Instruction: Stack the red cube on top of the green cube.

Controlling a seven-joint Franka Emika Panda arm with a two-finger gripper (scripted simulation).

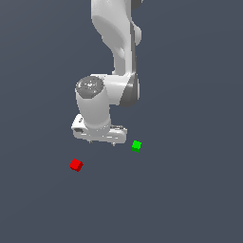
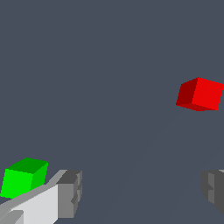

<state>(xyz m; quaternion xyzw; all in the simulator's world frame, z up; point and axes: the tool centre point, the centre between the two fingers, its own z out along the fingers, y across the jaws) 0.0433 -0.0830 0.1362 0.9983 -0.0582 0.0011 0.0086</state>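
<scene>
Red cube (image 1: 76, 165) and green cube (image 1: 136, 145) lie apart, unstacked.

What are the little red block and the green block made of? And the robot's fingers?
It's a computer picture, so this is only a guess. The red cube and the green cube look like plain, hard, matte plastic: flat colour, sharp edges, no shine or grain. The gripper has dark grey fingertips that look like ridged rubber or plastic, on a smooth white body like painted plastic or metal.

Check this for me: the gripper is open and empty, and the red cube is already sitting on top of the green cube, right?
Not quite. The gripper is open and empty, but the red cube is not on the green cube; the two lie apart on the surface, as the exterior view shows.
</scene>
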